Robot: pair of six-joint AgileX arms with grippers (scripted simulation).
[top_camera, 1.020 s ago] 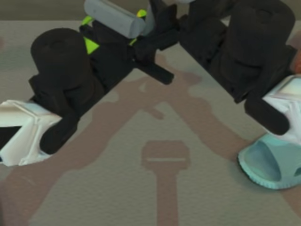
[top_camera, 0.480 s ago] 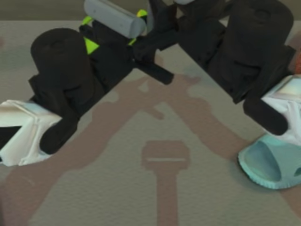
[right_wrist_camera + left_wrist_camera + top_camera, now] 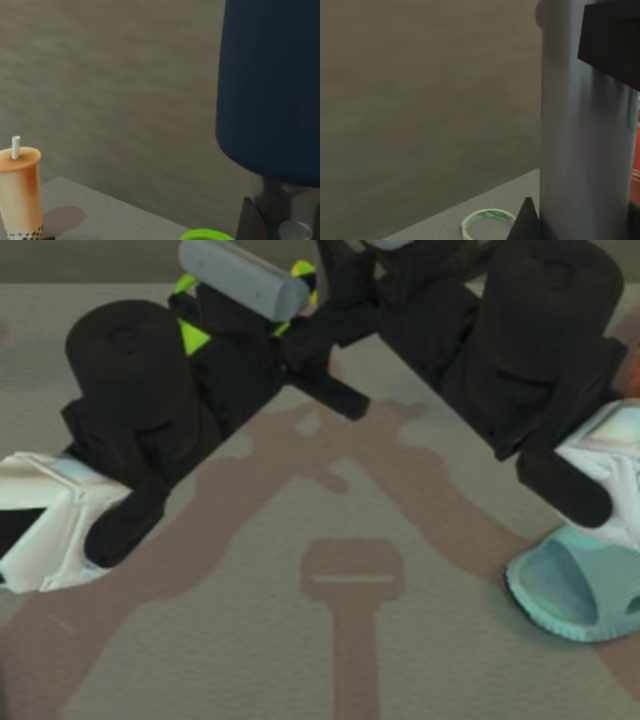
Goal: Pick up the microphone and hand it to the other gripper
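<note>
Two AgileX arms meet high over the table (image 3: 200, 640), their black wrists filling the upper part of the top view. The left gripper (image 3: 235, 320) sits at the far end of its bulky wrist, and its fingers (image 3: 524, 226) press against the microphone (image 3: 245, 275). The grey handle lies slantwise across this gripper, and the left wrist view shows the same handle (image 3: 585, 140) close up, touching the dark fingertip. Lime-green parts of a watering can (image 3: 192, 335) show from under this gripper. A roll of tape (image 3: 487, 222) lies on the table far beyond the gripper.

Just beside the left gripper, facing it, is the right gripper (image 3: 335, 315). It is right at the head end of the microphone, where black parts of both arms overlap. Whether it grips or not cannot be told from these views. In the right wrist view the navy head (image 3: 270, 85) looms directly in front of this gripper, with the handle narrowing beyond it. A bubble tea cup (image 3: 20, 192) stands well off from it on the table. A teal slipper (image 3: 570, 590) lies below the right arm's white link.
</note>
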